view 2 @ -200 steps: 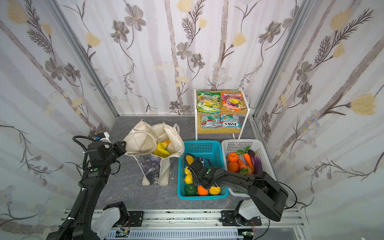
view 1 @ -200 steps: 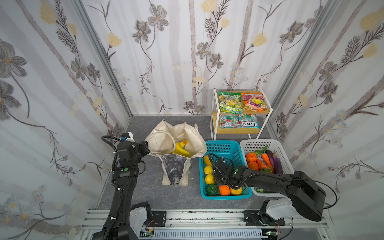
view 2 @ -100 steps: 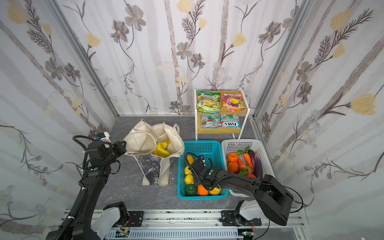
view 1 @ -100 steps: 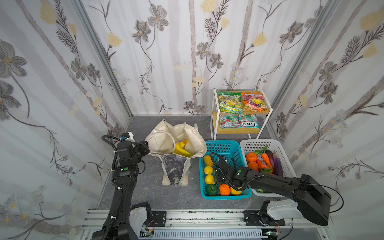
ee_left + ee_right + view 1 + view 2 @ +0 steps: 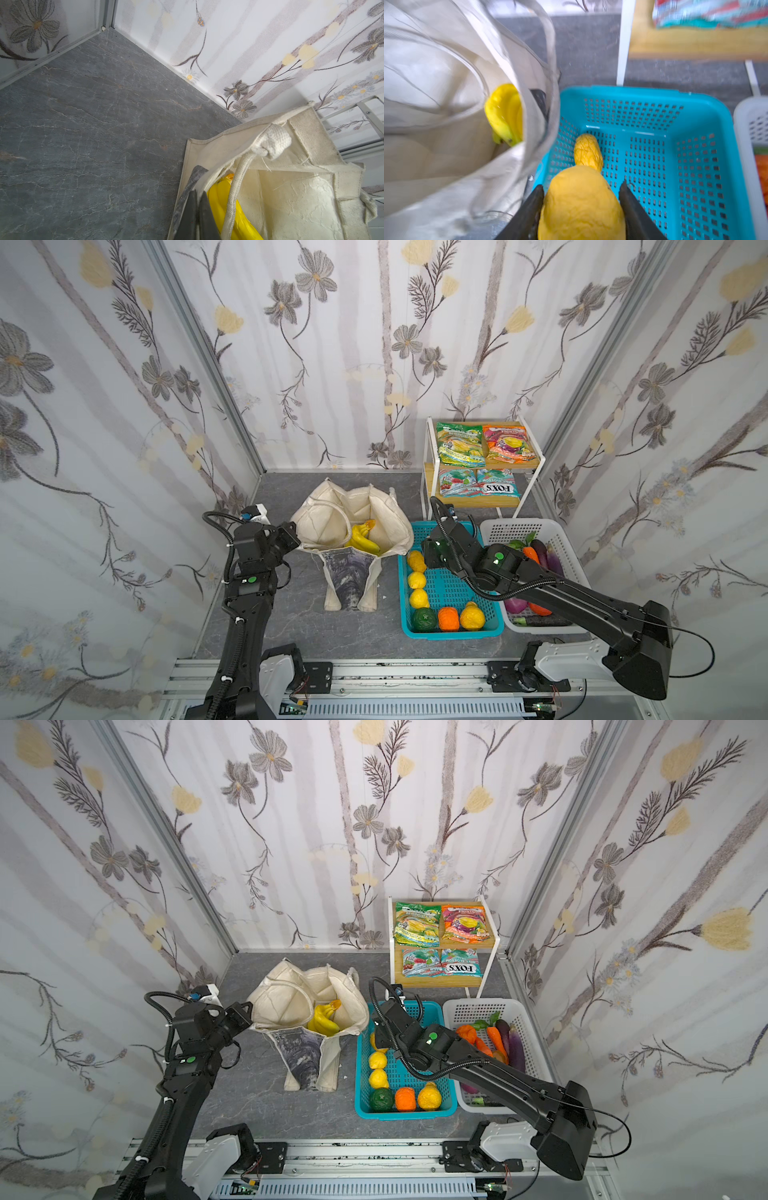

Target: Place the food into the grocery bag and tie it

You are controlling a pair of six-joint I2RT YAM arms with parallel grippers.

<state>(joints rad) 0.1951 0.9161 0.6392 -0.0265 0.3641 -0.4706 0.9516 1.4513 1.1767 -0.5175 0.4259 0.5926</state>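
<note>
Grocery bag (image 5: 353,514) holds bananas (image 5: 362,537); left gripper (image 5: 199,194) fingers pinched together on its rim; right gripper (image 5: 581,185) fingers clamp yellow fruit (image 5: 581,209) over teal basket (image 5: 695,116).

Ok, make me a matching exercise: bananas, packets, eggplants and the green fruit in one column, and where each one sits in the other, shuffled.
Things:
1. bananas
2. packets
3. eggplants
4. green fruit

Places:
A. in the white basket
B. on the shelf
C. in the tote
D. in the teal basket

Pairs: 1-C, 2-B, 3-A, 4-D
</note>
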